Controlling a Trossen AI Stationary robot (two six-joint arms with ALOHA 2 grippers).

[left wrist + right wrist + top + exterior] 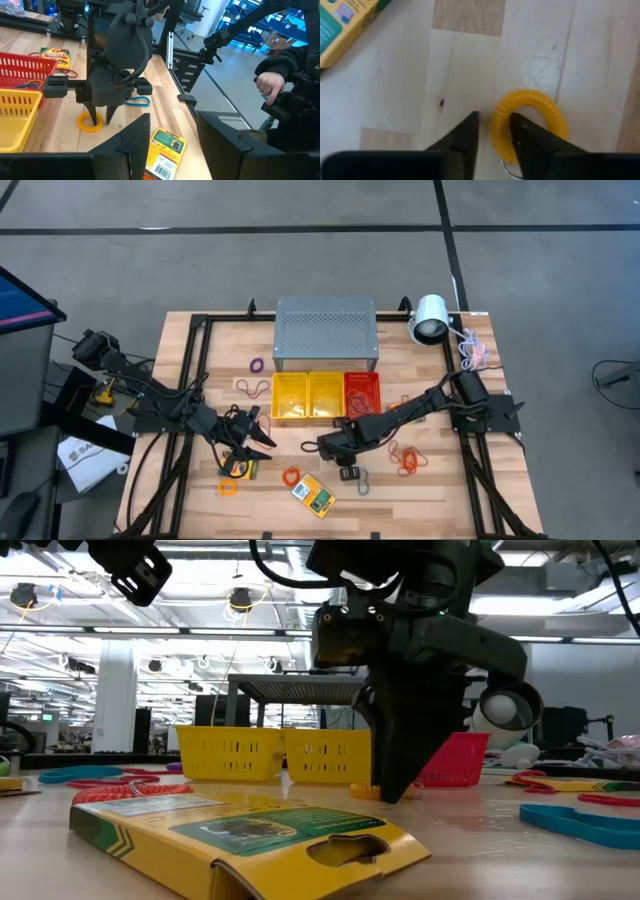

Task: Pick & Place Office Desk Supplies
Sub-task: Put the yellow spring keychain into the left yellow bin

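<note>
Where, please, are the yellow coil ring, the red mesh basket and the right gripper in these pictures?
yellow coil ring [547, 107]: right wrist view, on its upper arc.
red mesh basket [362, 392]: high view, on its rim.
right gripper [494, 131]: right wrist view, midway between its fingertips.

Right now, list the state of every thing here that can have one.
right gripper, closing on the yellow ring's band, down at the table
yellow ring, lying flat on the table, not yet pinched
left gripper, open, holding nothing
card box, lying flat on the table
red basket, upright, a loop inside
</note>
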